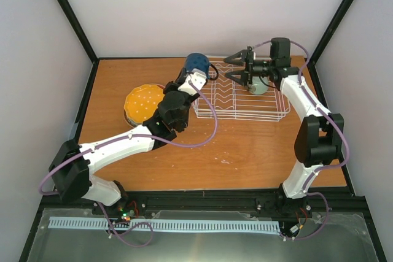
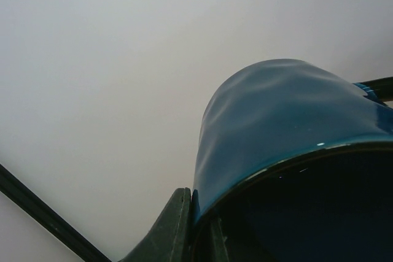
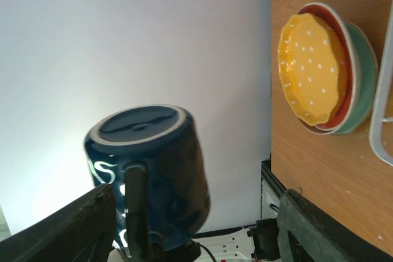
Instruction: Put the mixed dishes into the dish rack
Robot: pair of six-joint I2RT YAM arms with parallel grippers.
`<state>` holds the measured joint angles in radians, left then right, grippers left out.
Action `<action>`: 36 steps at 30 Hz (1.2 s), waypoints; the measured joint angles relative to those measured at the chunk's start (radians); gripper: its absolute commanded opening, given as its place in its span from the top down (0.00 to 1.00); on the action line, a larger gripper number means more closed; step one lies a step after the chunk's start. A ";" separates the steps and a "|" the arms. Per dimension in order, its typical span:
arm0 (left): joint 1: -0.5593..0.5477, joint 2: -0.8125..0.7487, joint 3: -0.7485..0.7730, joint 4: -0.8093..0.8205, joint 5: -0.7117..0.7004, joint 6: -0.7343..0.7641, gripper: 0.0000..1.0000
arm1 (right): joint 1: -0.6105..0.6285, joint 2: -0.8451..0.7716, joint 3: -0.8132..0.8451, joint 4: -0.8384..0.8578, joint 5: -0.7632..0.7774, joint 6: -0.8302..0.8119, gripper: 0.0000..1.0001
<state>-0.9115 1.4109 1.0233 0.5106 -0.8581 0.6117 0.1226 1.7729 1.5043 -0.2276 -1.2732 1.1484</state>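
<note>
Dark blue shiny mug [image 1: 198, 61] up in the air at the far left corner of the white wire dish rack [image 1: 270, 110], tipped over and not standing straight. Pinched by the rim in the left hand [image 1: 196, 72], one dark finger [image 2: 169, 231] on the outside of the cup wall and the other tucked just inside. Handle turned toward the right end of the rack, flat round bottom showing from that side too, with some white marks on the blue wall. Right hand [image 1: 228, 67] spread wide above the far left part of the rack, pointing at the mug and squeezing nothing. Mug just in front of those open fingers; cannot tell whether touching or not. Small pale green bowl [image 1: 256, 87] sitting inside the rack near the far edge, right below the wrist of the right arm. On the brown wooden bench [image 1: 245, 151], just left of the rack, a little pile of dishes. Round orange-yellow plate with white dots [image 1: 144, 102] on top, red plate [image 3: 347, 81] right under it, pale teal bowl [image 3: 365, 78] at the bottom. Pile close beside the left end of the rack and nearer the front than the mug. Too hidden to tell about any other plate in the pile.
</note>
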 measured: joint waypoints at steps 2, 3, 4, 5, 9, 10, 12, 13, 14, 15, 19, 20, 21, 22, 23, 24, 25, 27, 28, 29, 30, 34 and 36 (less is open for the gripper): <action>0.000 0.000 0.000 -0.010 0.000 -0.008 0.99 | 0.008 0.000 0.016 0.012 -0.002 0.010 0.29; 0.000 0.000 0.000 -0.013 0.000 -0.012 0.99 | 0.013 0.000 0.021 0.016 -0.004 0.015 0.29; 0.000 0.002 0.000 -0.016 0.000 -0.015 0.99 | 0.018 0.000 0.025 0.018 -0.005 0.021 0.29; 0.000 0.003 0.000 -0.019 0.000 -0.018 0.99 | 0.024 0.001 0.027 0.021 -0.006 0.023 0.29; 0.000 0.014 0.000 -0.031 0.006 -0.025 0.99 | 0.057 0.001 0.027 0.022 -0.011 0.028 0.29; 0.000 0.017 0.000 -0.035 0.008 -0.027 0.99 | 0.066 0.001 0.027 0.022 -0.014 0.028 0.31; 0.000 0.025 0.000 -0.042 0.013 -0.030 0.99 | 0.083 0.001 0.027 0.022 -0.018 0.029 0.35; 0.000 0.028 0.000 -0.044 0.014 -0.031 0.99 | 0.090 0.001 0.027 0.022 -0.019 0.031 0.38; 0.000 0.032 0.001 -0.049 0.016 -0.035 0.99 | 0.096 0.001 0.027 0.023 -0.020 0.032 0.41; 0.000 0.034 0.001 -0.050 0.017 -0.037 0.99 | 0.100 0.001 0.027 0.023 -0.022 0.032 0.45; 0.000 0.038 0.001 -0.057 0.021 -0.042 0.99 | 0.107 0.001 0.030 0.022 -0.025 0.043 0.60; 0.000 0.038 0.001 -0.057 0.021 -0.042 0.99 | 0.107 0.001 0.031 0.022 -0.026 0.043 0.64; 0.000 0.038 0.001 -0.058 0.021 -0.042 0.99 | 0.107 0.001 0.032 0.022 -0.025 0.042 0.68; 0.000 0.038 0.002 -0.056 0.021 -0.047 0.99 | 0.107 0.001 0.032 0.019 -0.025 0.040 0.72; 0.000 0.038 0.003 -0.055 0.021 -0.048 0.99 | 0.107 0.001 0.032 0.016 -0.025 0.038 0.76; 0.000 0.038 0.004 -0.055 0.021 -0.049 0.99 | 0.107 0.001 0.032 0.013 -0.024 0.035 0.80; 0.000 0.038 0.006 -0.054 0.021 -0.052 0.99 | 0.107 0.001 0.032 0.010 -0.024 0.032 0.86; 0.000 0.038 0.012 -0.054 0.020 -0.056 0.99 | 0.107 0.001 0.032 0.009 -0.025 0.022 0.97; 0.000 0.038 0.014 -0.053 0.020 -0.064 0.99 | 0.106 0.001 0.033 0.016 -0.027 0.012 0.97; 0.000 0.038 0.016 -0.051 0.021 -0.068 0.99 | 0.106 0.001 0.034 0.019 -0.028 0.006 0.97; 0.000 0.038 0.016 -0.050 0.021 -0.070 0.99 | 0.106 0.001 0.036 0.022 -0.029 -0.001 0.97; 0.000 0.043 0.016 -0.047 0.020 -0.071 1.00 | 0.105 0.001 0.037 0.022 -0.029 -0.002 0.97; 0.000 0.048 0.018 -0.040 0.021 -0.071 0.99 | 0.102 0.001 0.037 0.022 -0.029 -0.002 0.97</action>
<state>-0.9119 1.4590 1.0416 0.4702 -0.8375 0.5407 0.2245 1.7737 1.5414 -0.2054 -1.3022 1.1469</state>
